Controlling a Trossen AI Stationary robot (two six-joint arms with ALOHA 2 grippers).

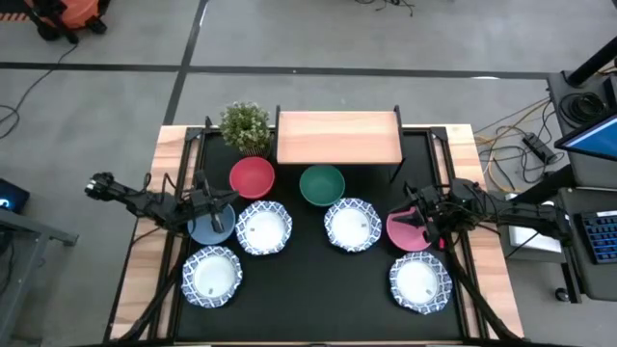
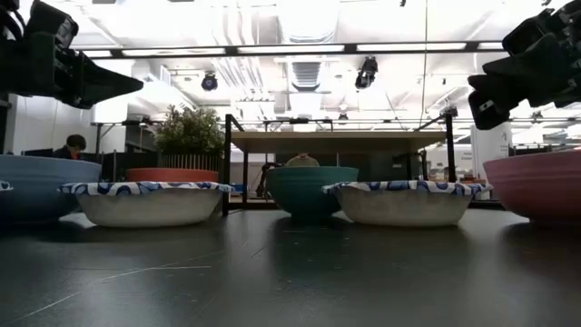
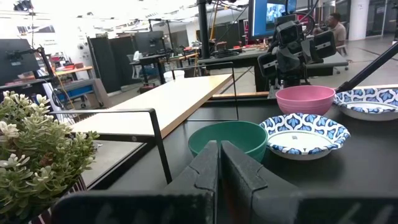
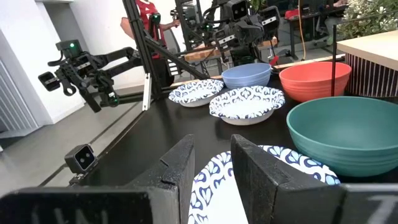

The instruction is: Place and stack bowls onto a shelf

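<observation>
The light-wood shelf [image 1: 337, 137] stands bare at the table's far side. In front of it the red bowl [image 1: 252, 176] and green bowl [image 1: 321, 185] sit upright on the black mat. Nearer lie the grey-blue bowl [image 1: 210, 227], the pink bowl [image 1: 405, 233] and several white-blue patterned bowls [image 1: 263, 227] [image 1: 352, 224]. My left gripper [image 1: 231, 198] hovers shut above the grey-blue bowl's far rim, pointing toward the green bowl [image 3: 227, 140]. My right gripper [image 1: 410, 198] hovers open over the pink bowl's far rim, nothing between its fingers [image 4: 211, 155].
A potted plant [image 1: 245, 125] stands at the shelf's left end. Two more patterned bowls [image 1: 212, 276] [image 1: 419, 281] lie near the front edge. A small camera [image 4: 81, 158] sits at the table's near edge. Open mat shows between the two front bowls.
</observation>
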